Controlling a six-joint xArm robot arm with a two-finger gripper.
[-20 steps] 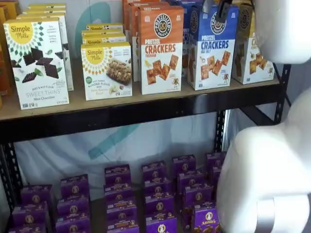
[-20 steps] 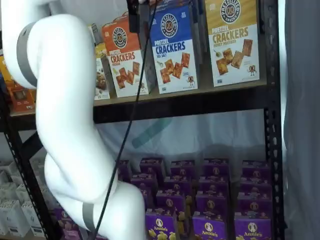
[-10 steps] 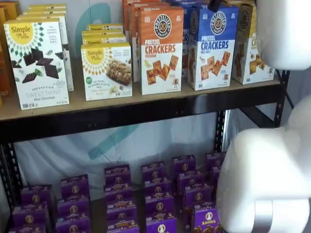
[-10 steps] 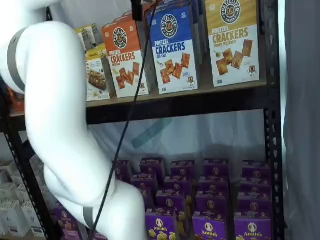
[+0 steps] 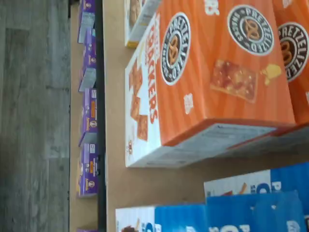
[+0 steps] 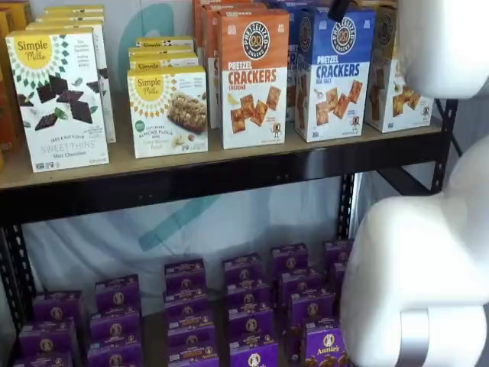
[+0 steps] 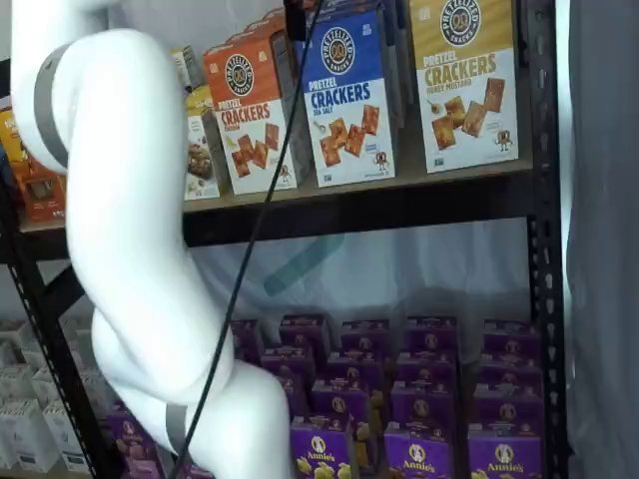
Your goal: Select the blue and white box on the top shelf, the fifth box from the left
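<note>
Standing upright on the top shelf (image 6: pixel 229 164), the blue and white box (image 6: pixel 333 76) shows pictured crackers; gripper (image 7: pixel 297 20) jaws unreadable; the wrist view reveals box tops

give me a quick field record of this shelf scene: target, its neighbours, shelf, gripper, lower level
target: the blue and white box, upright, untouched
left neighbour: orange-topped cheddar carton
right neighbour: yellow-topped carton
support: the top shelf
gripper: only a dark finger tip shows at the upper edge above the target; holds nothing
lower level: purple boxes in rows
</note>
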